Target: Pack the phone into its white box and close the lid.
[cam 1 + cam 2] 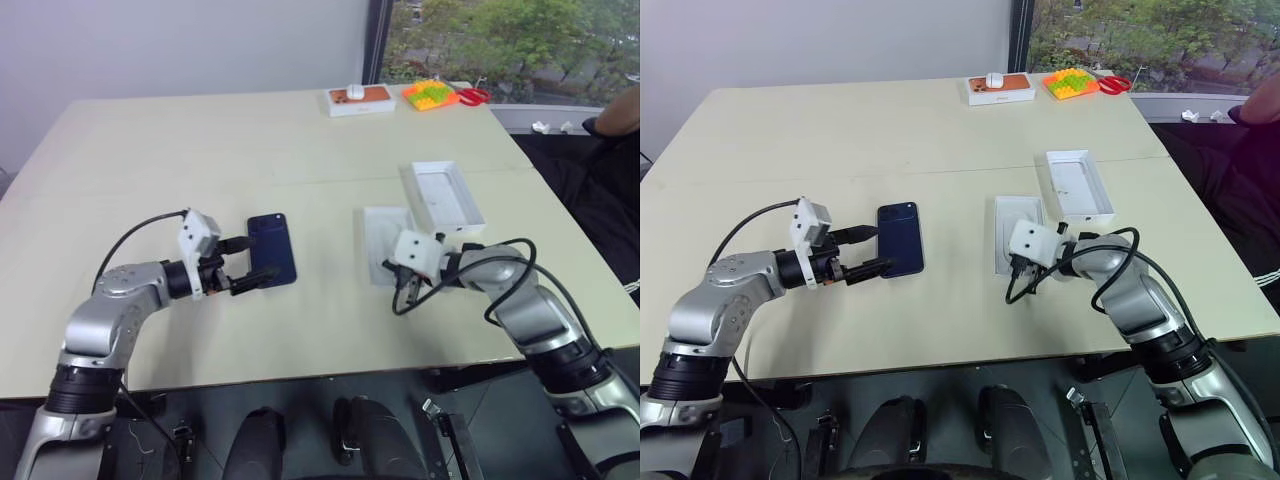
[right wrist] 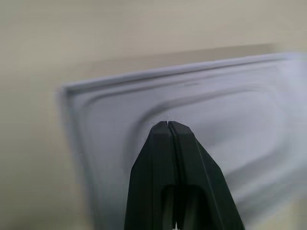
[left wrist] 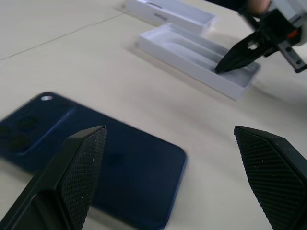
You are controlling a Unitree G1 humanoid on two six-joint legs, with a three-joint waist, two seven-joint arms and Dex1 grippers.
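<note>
The dark blue phone [image 1: 272, 250] lies flat on the table, camera lenses at its far end. My left gripper [image 1: 258, 258] is open at the phone's near left corner, one finger [image 3: 76, 163] over the phone and the other beside it. To the right lies a low white tray with a rounded recess [image 1: 380, 240]; it looks like the white box. My right gripper [image 1: 399, 288] is shut, its tips [image 2: 167, 124] just above this tray's near end. Behind it a deeper white tray [image 1: 445, 195], seemingly the lid, lies open side up with its outer face hidden.
At the table's far edge sit a white box with an orange top [image 1: 360, 100], a pile of yellow, green and orange bricks [image 1: 428, 95] and red scissors [image 1: 475, 96]. A person [image 1: 615, 115] sits beyond the right corner. The table's front edge [image 1: 300, 378] is close to both arms.
</note>
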